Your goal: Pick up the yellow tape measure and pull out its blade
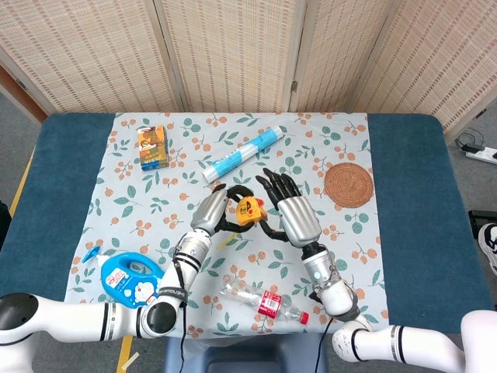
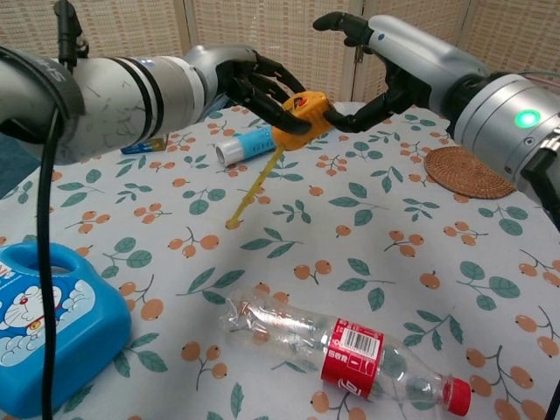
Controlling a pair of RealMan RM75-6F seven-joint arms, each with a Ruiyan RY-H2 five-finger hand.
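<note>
Covering most of the tabletop [image 1: 411,163], whose bare ends are dark blue, is a cloth [image 1: 233,256] printed with leaves and orange berries. I see a blue plastic jug [image 1: 128,277] with a handle near the left front edge, and a crushed clear bottle [image 2: 337,344] with a red label lying on its side by the front edge. A long printed tube [image 1: 242,155] lies slantwise toward the back edge, a round woven coaster [image 1: 349,184] sits toward the right, and a small box [image 1: 153,148] sits at the cloth's back left corner. My left hand [image 2: 249,83] grips the yellow tape measure [image 2: 299,115] above the middle of the cloth, dark fingers wrapped over its blocky case. Its thin yellow blade [image 2: 255,186] hangs down slantwise from the case. My right hand [image 2: 376,66] is spread, thumb reaching to the case; from the chest view I cannot tell if it truly touches.
</note>
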